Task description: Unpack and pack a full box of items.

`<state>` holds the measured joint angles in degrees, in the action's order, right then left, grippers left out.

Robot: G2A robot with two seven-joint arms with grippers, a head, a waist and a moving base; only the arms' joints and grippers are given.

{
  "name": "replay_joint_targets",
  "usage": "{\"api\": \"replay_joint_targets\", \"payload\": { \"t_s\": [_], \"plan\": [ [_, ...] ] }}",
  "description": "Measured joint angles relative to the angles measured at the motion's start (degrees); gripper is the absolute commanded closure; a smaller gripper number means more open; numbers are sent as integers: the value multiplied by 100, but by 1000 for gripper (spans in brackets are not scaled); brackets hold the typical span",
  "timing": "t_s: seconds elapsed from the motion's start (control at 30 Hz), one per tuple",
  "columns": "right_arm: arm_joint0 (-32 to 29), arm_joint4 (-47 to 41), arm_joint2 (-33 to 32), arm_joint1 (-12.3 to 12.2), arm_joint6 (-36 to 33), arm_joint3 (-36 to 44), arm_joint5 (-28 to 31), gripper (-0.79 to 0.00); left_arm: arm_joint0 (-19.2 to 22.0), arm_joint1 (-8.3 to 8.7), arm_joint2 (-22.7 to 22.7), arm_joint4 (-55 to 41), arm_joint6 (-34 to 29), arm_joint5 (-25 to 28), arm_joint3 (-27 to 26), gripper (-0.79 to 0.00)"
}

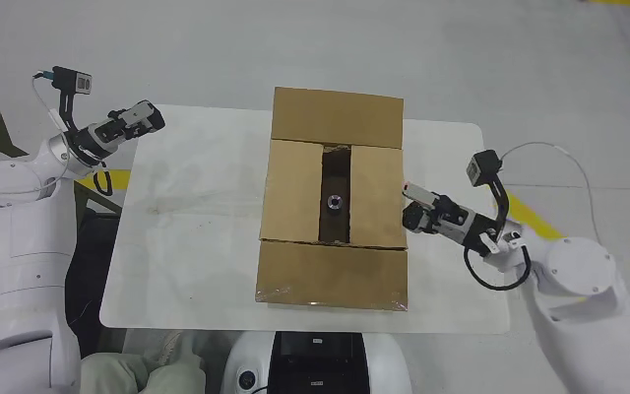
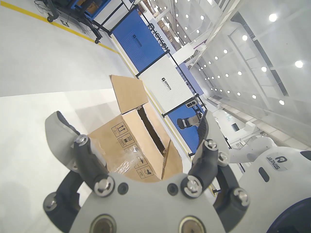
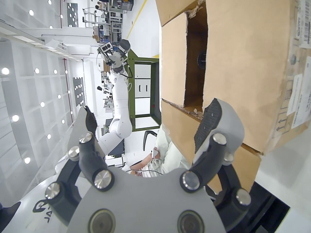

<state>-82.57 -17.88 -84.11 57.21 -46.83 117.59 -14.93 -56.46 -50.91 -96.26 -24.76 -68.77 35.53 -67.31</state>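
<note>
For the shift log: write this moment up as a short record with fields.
Box: cardboard, on the white table, far and near flaps folded out, side flaps down
Gap: dark round item visible inside
Left claw: open, by the table's far left corner, apart from the box
Right claw: open, close beside the box's right side

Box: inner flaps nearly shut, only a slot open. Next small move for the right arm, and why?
Probably slide the open right pincer inward, catch the slot-side edge of the inner flap beside it and lift. The two inner flaps cover the box except a narrow slot over a round item.
</note>
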Motion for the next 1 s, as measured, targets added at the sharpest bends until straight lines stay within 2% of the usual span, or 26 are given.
{"api": "replay_joint_targets", "payload": {
  "t_s": [0.6, 1.0],
  "plan": [
    [1619, 472, 2002, 248, 138, -696, -589, -785, 0, 0, 0, 0, 0, 0, 0, -785],
    [1749, 393, 2144, 289, 239, -885, -669, -785, 0, 0, 0, 0, 0, 0, 0, -785]
  ]
}}
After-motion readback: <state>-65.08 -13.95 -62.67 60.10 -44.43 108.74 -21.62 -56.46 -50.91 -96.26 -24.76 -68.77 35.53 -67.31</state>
